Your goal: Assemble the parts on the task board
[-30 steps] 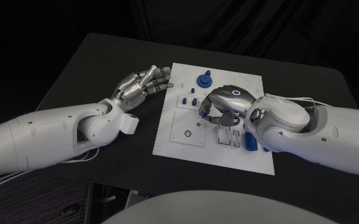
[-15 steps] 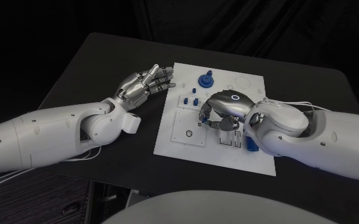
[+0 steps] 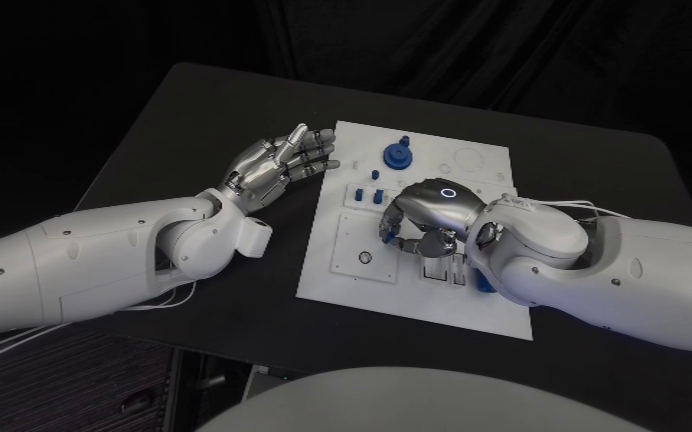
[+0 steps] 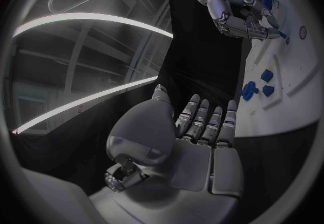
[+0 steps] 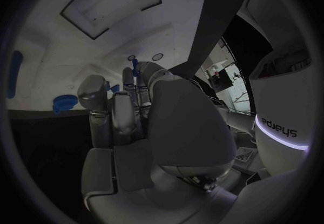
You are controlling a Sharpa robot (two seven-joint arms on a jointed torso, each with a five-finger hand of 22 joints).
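The task board (image 3: 490,304) is lying mid-table. The right hand (image 3: 427,214) is curling over the board's centre, pinching a small blue part (image 4: 281,34) at its fingertips. The left hand (image 3: 277,166) is hovering spread and empty at the board's far-left edge.
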